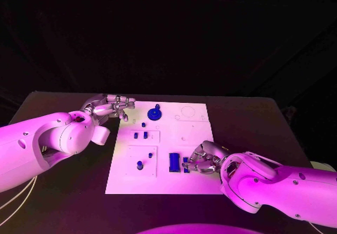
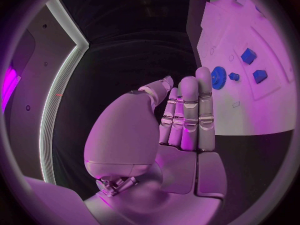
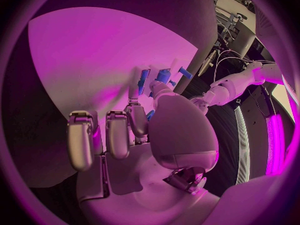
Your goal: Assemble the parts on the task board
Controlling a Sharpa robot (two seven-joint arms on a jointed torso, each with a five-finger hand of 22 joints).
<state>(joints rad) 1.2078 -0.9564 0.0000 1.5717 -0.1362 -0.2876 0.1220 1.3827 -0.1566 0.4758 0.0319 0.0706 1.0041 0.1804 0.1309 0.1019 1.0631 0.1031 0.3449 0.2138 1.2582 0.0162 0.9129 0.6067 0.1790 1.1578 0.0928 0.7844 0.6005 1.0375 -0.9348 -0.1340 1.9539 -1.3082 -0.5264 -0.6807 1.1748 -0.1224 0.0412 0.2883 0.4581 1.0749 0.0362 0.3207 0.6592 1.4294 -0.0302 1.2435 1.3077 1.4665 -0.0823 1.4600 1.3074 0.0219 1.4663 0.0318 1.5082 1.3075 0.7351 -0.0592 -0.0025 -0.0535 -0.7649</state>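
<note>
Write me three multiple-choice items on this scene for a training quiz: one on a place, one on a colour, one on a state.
1. Where on the task board is the gear?
A far end
B near edge
C off it

2. The parts are:
A red
B blue
C green

3. The left robot hand:
A grips the gear
B presses the board
C holds nothing

Key: 1 A, the gear sits near the board's far edge. 2 B, gear and small pieces show blue. 3 C, its fingers stand straight beside the board with nothing in them.
</note>
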